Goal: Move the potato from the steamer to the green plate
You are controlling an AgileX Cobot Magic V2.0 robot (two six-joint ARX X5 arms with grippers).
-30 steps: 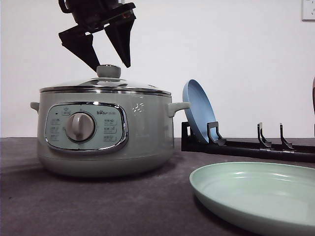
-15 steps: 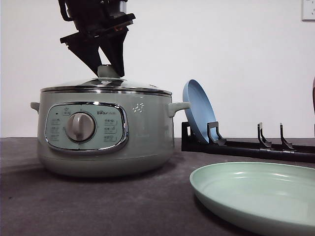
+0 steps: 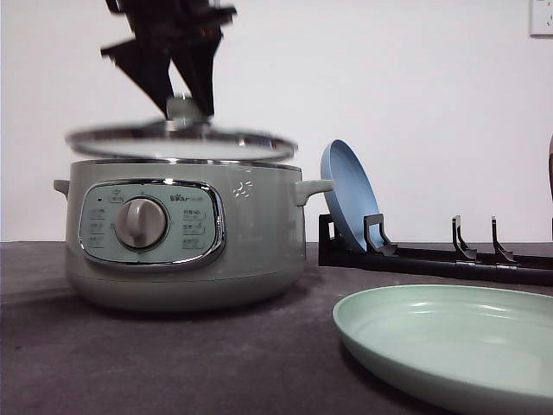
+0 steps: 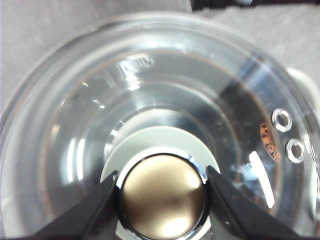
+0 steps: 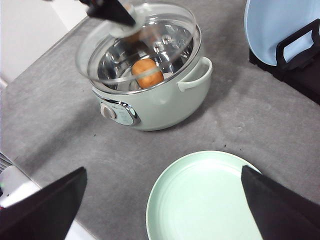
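My left gripper (image 4: pixel 162 192) has its two black, wedge-shaped fingers (image 4: pixel 92 210) clamped on the round knob (image 4: pixel 163 196) of the glass lid (image 4: pixel 150 100); the knob top looks like polished brassy metal ringed in chrome, seated on a pale green collar. In the front view the lid (image 3: pixel 181 141) hangs under that gripper (image 3: pixel 177 86), a blurred clear disc with a metal rim, lifted clear of the pot and hovering just above its opening. Below it sits the steamer (image 3: pixel 183 233), a large round pot in smooth pale sage green, with a chrome-edged control panel, a silver dial (image 3: pixel 140 222) and a stubby side handle. From my right wrist camera, the steamer (image 5: pixel 155 100) shows a shiny steel interior, and the potato (image 5: pixel 147 73) lies inside it, an oblong orange-brown lump with matte skin, seen partly through the raised lid. My right gripper (image 5: pixel 165 210) is spread wide, its dark fingers well apart and holding nothing, hovering over the green plate (image 5: pixel 210 200). That plate is wide, shallow, round and matte mint green, lying flat on the grey textured tabletop (image 5: pixel 60 125) near the steamer. Behind it, a blue plate (image 3: pixel 347 197) stands tilted on edge in a black slotted rack (image 3: pixel 432 255).
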